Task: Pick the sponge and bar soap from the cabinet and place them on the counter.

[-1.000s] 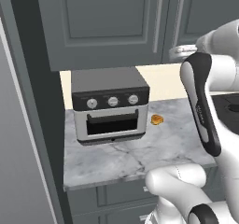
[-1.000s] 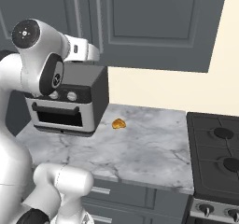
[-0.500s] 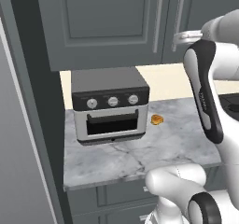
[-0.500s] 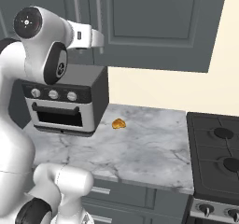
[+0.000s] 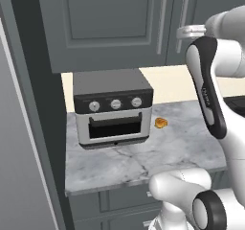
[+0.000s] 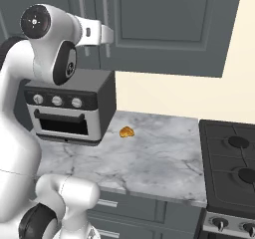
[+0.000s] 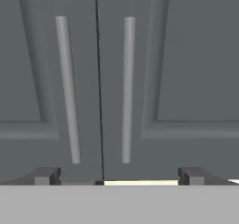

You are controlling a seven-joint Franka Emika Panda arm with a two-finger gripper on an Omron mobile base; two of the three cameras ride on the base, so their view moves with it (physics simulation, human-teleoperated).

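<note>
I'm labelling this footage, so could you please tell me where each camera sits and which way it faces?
Left base view: behind the arm's left, looking forward and down at the counter, toaster oven and closed cabinet; the arm rises at right.
Right base view: behind the right, same scene plus a stove; arm at left.
Hand view: on the hand, facing the cabinet's two handles; the open gripper tips show below.
Both base views share the orange lump.
</note>
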